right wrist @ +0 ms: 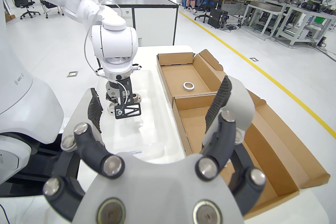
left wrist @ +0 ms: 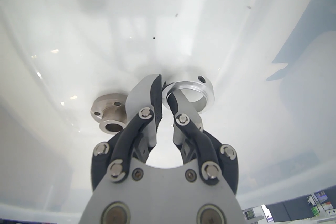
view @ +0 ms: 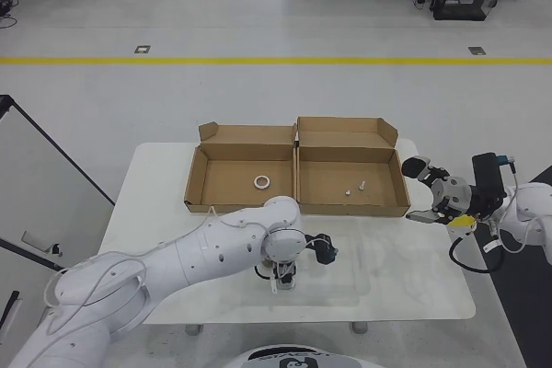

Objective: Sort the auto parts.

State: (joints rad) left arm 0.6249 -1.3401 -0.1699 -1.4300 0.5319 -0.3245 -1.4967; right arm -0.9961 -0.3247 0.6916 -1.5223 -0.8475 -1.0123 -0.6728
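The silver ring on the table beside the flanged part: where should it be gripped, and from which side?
Grip its wall from straight above, one finger in the bore and one outside. The silver ring lies flat, bore up, and low, so a side approach would likely meet the table. The left gripper pinches the wall this way, away from the screw hole.

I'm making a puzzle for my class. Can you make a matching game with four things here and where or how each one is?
1 left gripper
2 right gripper
3 small white bits
4 metal hub

a in the right-hand box
b lying on the table
c open, holding nothing
d pinching a silver ring

Pairs: 1-d, 2-c, 3-a, 4-b
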